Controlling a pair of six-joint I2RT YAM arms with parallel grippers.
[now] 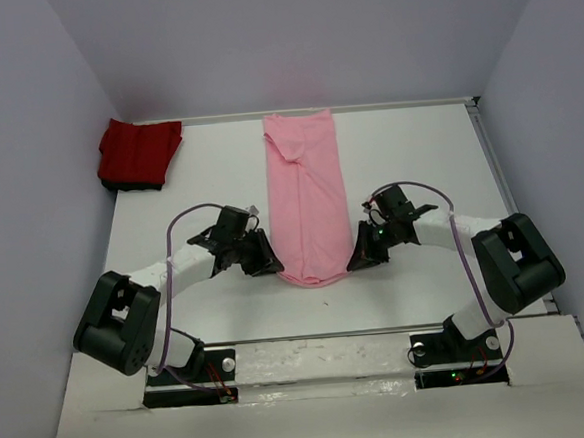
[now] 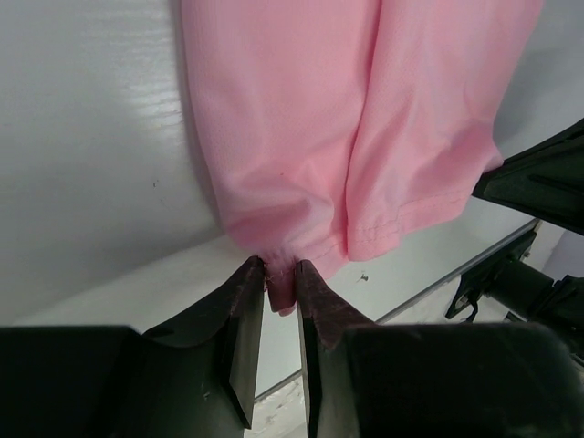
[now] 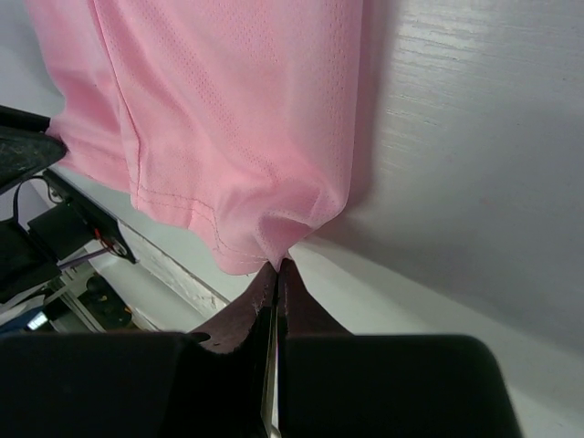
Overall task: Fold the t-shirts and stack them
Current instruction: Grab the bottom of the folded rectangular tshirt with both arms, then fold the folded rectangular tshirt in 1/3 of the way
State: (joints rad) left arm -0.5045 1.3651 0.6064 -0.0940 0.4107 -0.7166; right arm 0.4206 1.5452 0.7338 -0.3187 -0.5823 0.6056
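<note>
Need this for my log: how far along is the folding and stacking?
Done: the red shirt lies folded in the far left corner, and the pink shirt is already folded lengthwise into a narrow strip. In hand: the left gripper and right gripper each pinch a near corner of its hem. Left: fold it crosswise and stack it with the red one.

A: What colours show?
B: The pink shirt (image 1: 306, 203) is pale and plain, with a finely dotted weave. The red shirt (image 1: 139, 152), at the far left corner, is deep red.
A: And the counter (image 1: 419, 170)?
B: White.
</note>
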